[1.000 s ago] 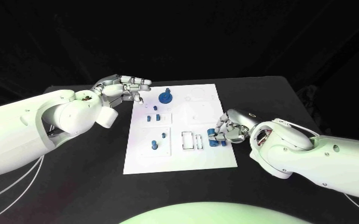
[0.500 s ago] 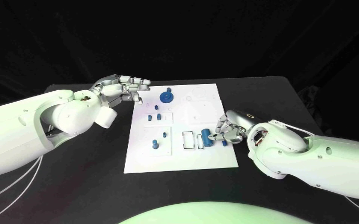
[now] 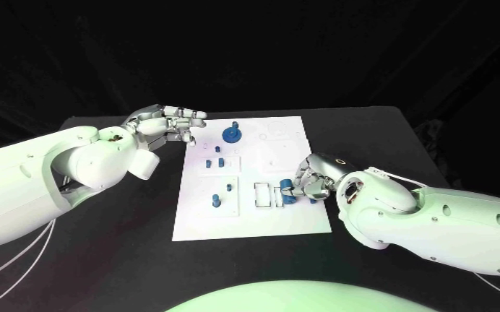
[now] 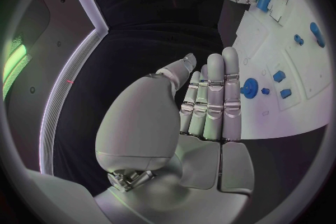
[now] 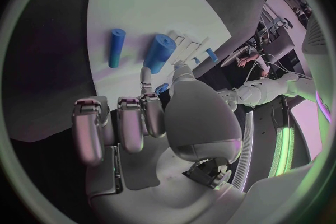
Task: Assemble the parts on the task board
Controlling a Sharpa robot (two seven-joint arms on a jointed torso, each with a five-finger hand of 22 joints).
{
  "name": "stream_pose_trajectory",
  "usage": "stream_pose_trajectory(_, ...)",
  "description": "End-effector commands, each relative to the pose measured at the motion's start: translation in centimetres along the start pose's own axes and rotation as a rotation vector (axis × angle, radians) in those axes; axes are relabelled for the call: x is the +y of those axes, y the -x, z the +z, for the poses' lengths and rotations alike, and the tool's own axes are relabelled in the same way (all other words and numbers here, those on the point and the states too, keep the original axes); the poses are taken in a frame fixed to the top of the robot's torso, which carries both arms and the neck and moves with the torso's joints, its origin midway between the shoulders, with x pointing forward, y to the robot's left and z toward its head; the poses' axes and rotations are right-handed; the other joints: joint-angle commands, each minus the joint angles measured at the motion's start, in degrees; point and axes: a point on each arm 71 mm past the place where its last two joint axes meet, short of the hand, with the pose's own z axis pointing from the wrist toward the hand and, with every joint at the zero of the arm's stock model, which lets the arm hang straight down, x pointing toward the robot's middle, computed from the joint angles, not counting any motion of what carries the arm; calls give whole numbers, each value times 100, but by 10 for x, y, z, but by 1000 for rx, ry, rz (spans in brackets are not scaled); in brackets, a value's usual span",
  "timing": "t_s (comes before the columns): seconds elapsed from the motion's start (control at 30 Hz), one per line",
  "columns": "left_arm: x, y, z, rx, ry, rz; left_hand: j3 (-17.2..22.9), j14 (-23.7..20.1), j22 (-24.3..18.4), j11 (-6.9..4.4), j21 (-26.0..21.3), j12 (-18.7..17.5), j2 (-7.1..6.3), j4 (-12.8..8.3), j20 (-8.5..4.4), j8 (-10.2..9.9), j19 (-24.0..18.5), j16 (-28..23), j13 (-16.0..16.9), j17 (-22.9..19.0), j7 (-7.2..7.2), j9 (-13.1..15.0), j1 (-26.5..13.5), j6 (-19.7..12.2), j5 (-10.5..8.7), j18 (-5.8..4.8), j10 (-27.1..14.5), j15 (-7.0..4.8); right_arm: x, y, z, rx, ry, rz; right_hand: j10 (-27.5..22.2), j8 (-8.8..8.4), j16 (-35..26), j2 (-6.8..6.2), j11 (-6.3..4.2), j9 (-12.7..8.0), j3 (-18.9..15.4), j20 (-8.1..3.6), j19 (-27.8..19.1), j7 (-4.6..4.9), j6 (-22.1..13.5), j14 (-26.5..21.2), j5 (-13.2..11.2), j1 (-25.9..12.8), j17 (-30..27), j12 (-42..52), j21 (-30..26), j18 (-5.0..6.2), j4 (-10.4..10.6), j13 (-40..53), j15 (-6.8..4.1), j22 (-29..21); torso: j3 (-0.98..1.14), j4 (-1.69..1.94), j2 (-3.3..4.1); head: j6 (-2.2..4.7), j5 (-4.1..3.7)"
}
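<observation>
Head view: the right hand (image 3: 309,182) is over the white board (image 3: 281,219), fingers at a blue peg (image 3: 285,185), now at the slots. Left wrist view: the left hand (image 4: 203,106) waits, fingers apart. Right wrist view: another thin peg (image 5: 116,47) lies on the board.

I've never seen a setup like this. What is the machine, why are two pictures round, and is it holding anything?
It is a robot with two white arms, each ending in a silver hand. The square picture comes from a camera on its head, looking down at a black table. The round ones come from fisheye cameras at each wrist, behind that arm's own hand. On the table lies a white task board with small blue parts on it. The right hand is at a blue cylinder on the board, not holding it. The left hand hovers beside the board's far corner, fingers straight, holding nothing.
</observation>
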Motion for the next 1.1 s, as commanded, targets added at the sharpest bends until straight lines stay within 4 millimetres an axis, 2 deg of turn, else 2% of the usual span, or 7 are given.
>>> stream_pose_trajectory(0.03,-1,-2,0,22,-2,0,-27,-51,-9,1,-36,25,30,-7,-7,31,-37,-17,-2,-9,-4,-5,-24,-43,-2,108,-52,-4,2,-3,1,3,0,-7,23,8,21,-10,25,28,-36,-20,530,-10,-54,480,-18,-94,955,-21,2,-90,-1,672,-25,1460,-6,32,1,-4,-17)
stream_pose_trajectory(0.43,-1,-2,0,22,-1,0,-31,-53,-11,2,-40,29,35,-1,-5,33,-39,-16,-2,-13,-3,-7,-32,-47,-2,108,-58,-2,0,-15,8,69,-24,-34,-12,10,9,-33,26,60,-45,-19,508,-7,-75,474,-13,-187,932,-73,-55,-77,-2,630,-23,1443,-19,63,7,-17,-17)
stream_pose_trajectory(0.93,-1,-2,-1,25,3,0,-35,-55,-14,3,-44,34,38,4,-3,36,-41,-15,-3,-18,-2,-8,-41,-51,-2,108,-65,-1,-2,-20,12,98,-41,-73,-19,29,14,-11,23,92,-10,-18,505,-15,-58,475,1,-146,943,-80,-61,-76,-19,627,-25,1441,-29,95,12,-35,-40)
stream_pose_trajectory(1.1,0,-2,-1,25,4,-1,-35,-55,-14,3,-44,34,38,4,-3,36,-41,-15,-3,-18,-2,-8,-41,-51,-2,108,-65,-1,-3,-19,12,82,-46,-63,-11,57,15,108,8,169,56,-26,508,-30,-54,474,344,-10,948,-73,-53,-78,-33,641,-37,1444,-35,105,9,-40,-46)
